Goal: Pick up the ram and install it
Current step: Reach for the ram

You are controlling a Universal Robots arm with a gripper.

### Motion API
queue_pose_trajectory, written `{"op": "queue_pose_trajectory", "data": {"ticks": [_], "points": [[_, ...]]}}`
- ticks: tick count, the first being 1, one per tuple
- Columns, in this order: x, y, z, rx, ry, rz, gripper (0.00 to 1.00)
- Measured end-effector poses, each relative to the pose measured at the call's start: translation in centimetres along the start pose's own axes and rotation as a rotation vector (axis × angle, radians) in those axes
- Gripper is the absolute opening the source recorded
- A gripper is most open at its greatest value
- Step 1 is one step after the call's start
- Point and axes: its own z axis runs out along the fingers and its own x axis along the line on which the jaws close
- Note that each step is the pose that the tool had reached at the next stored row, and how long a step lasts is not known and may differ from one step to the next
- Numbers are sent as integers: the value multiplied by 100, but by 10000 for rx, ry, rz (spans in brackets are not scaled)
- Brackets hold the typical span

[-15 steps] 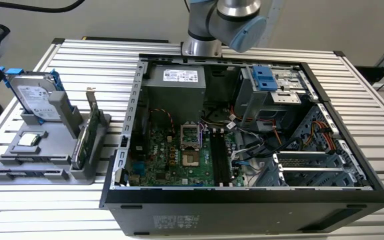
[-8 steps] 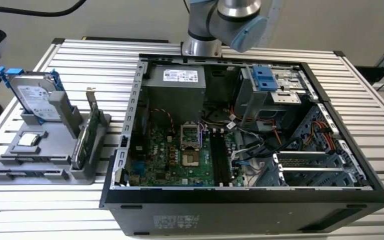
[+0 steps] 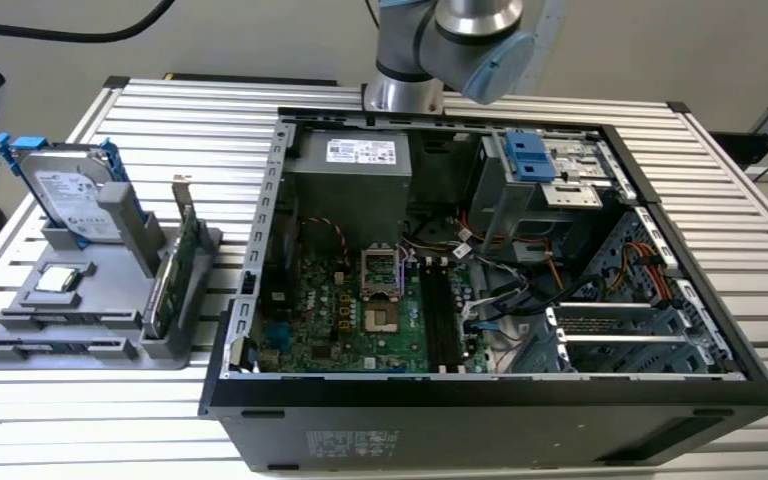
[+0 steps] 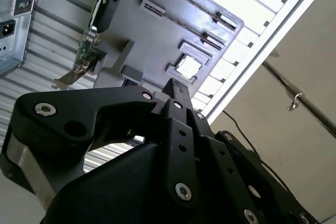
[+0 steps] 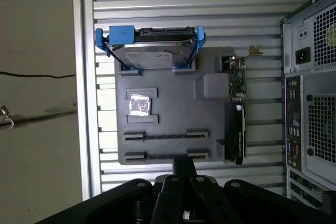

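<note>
We've got the claw [image 5: 184, 163] pressed together over the tray [image 5: 168, 103], and the ram [image 3: 435, 318], as best we judge, stands slotted in the tray toward the exterior view's left, long axis left-to-right.

One table [image 3: 144, 110] carries one open computer case [image 3: 491, 425] and one grey holder [image 3: 97, 352]. On the holder there are one hard drive [image 3: 75, 195] with two blue rails [image 5: 119, 34], one green card [image 3: 173, 270] with a single metal bracket [image 3: 181, 188], and one small square chip [image 3: 64, 279]. The first wrist view also shows two long slots [image 5: 165, 136] in the holder. Inside the case there are one green motherboard [image 3: 344, 315], one grey power supply box [image 3: 357, 165] and one blue latch [image 3: 528, 155]. There is one robot arm [image 3: 471, 40], and the first wrist view shows one black pincer [image 5: 184, 165]. One black cable [image 3: 64, 35] completes the count.
</note>
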Motion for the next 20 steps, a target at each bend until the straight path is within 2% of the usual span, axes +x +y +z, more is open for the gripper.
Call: {"op": "queue_pose_trajectory", "data": {"ticks": [14, 20], "points": [[-22, -191, -9, 0, 0, 0, 0], [-25, -215, -10, -4, 9, -196, 0]]}}
